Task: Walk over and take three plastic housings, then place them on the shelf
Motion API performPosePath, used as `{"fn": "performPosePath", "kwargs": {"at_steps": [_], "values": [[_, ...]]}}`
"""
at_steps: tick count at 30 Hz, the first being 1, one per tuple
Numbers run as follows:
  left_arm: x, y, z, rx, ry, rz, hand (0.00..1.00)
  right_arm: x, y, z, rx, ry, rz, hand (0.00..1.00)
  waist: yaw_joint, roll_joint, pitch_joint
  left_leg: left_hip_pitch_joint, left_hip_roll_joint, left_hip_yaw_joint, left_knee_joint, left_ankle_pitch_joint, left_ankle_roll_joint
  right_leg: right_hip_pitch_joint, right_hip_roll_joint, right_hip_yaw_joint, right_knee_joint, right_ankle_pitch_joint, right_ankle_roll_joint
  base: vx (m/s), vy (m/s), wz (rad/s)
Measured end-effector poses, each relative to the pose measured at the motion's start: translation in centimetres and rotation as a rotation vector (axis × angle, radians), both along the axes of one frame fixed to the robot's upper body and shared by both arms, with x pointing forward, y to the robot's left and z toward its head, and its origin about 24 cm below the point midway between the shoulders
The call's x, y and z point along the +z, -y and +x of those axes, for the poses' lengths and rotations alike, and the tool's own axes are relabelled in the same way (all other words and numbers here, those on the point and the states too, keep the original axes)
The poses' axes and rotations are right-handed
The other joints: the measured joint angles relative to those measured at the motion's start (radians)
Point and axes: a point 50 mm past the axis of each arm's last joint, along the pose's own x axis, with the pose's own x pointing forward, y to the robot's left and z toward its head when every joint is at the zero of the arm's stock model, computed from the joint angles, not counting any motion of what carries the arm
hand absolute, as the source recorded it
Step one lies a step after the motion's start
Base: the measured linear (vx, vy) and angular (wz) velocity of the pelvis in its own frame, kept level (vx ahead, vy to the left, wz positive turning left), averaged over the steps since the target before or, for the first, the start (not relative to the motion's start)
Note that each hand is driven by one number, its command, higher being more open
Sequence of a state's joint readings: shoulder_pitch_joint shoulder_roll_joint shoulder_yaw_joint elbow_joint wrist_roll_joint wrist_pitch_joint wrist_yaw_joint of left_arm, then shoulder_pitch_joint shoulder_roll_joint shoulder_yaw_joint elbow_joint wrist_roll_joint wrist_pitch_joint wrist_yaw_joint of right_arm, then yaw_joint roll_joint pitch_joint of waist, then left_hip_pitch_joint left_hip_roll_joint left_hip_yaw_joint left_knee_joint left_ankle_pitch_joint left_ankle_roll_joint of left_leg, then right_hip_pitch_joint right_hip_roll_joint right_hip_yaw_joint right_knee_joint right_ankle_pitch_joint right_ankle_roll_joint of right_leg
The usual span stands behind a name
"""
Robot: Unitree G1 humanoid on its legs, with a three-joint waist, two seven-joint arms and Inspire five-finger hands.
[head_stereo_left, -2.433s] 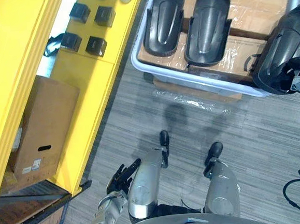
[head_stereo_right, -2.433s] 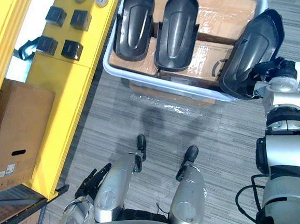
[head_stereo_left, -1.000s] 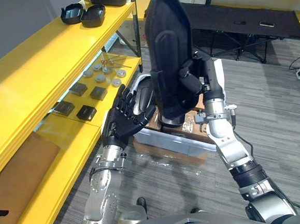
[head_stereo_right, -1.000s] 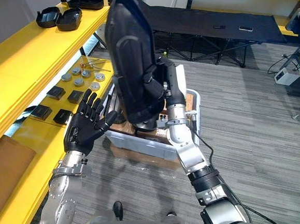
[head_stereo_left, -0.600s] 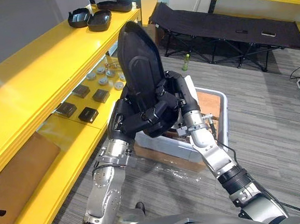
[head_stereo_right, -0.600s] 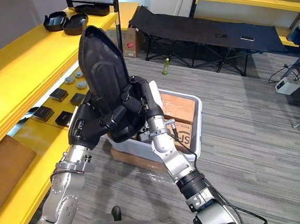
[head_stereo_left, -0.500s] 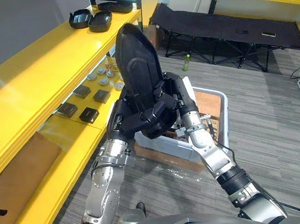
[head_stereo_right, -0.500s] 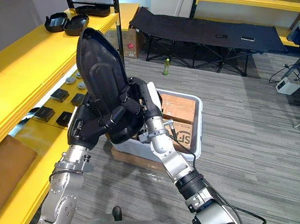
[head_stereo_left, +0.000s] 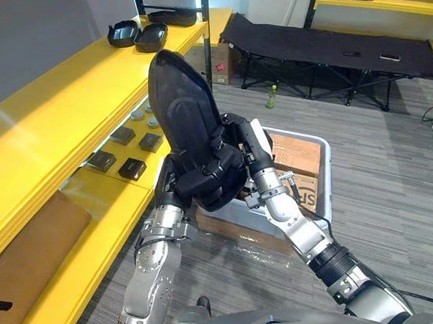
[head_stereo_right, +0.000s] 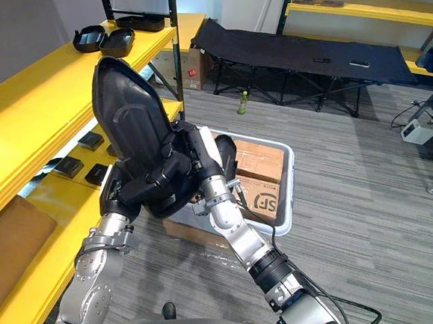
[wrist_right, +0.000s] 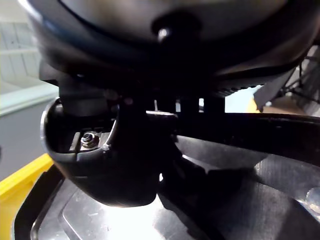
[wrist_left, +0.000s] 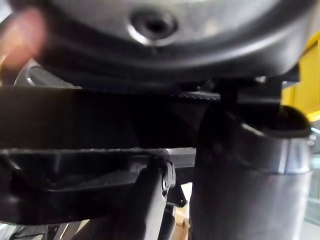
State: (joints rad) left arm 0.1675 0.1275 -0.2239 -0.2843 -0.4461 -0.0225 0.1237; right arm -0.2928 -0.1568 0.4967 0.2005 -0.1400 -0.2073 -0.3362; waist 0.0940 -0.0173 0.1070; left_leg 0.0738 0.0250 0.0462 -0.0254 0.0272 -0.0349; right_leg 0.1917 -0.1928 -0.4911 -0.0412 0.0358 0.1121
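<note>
**Figure: both hands on 1 housing beside the shelf.** The black plastic housing (head_stereo_left: 182,108) stood upright in the air before the robot, its narrow end uppermost and just right of the yellow shelf (head_stereo_left: 56,129). The left hand (head_stereo_left: 182,183) rested against the lower part from the left, fingers spread open. The right hand (head_stereo_left: 232,144) clamped the same part from the right. Behind them on the floor sat a grey bin (head_stereo_right: 288,173) holding cardboard boxes (head_stereo_right: 260,158). Small black blocks (head_stereo_left: 132,168) lay on the shelf's lower board. A black folding cot (head_stereo_left: 327,48) stood far right.
</note>
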Motion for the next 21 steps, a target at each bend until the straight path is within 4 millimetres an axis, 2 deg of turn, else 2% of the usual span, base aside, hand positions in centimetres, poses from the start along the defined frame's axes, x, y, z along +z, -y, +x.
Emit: {"fn": "performPosePath", "kwargs": {"at_steps": [3, 11, 21], "values": [[-0.2, -0.6, -0.1, 0.058, -0.021, -0.061, 0.00, 0.1, -0.6, -0.2, 0.014, 0.002, 0.016, 0.00, 0.012, -0.001, -0.009, 0.005, 0.000, -0.003, -0.019, 0.008, -0.003, 0.002, 0.005, -0.006, -0.012, 0.000, 0.000, 0.01, -0.003, 0.02], [-1.3, -2.7, -0.4, 0.164, -0.082, -0.188, 0.00, 0.3, -2.9, -1.5, 0.091, 0.043, 0.053, 0.00, 0.014, -0.007, -0.027, 0.007, -0.005, -0.020, -0.030, 0.016, -0.003, 0.009, 0.004, -0.025, -0.012, 0.000, 0.000, 0.02, 0.006, 0.07], [-1.2, -3.2, -0.5, 0.163, -0.063, -0.219, 0.00, 0.6, -3.5, -1.7, 0.109, 0.050, 0.071, 0.00, 0.014, -0.010, -0.029, 0.008, -0.002, -0.022, -0.030, 0.012, -0.008, 0.011, 0.003, -0.032, -0.012, -0.004, -0.006, 0.00, 0.001, 0.00]]}}
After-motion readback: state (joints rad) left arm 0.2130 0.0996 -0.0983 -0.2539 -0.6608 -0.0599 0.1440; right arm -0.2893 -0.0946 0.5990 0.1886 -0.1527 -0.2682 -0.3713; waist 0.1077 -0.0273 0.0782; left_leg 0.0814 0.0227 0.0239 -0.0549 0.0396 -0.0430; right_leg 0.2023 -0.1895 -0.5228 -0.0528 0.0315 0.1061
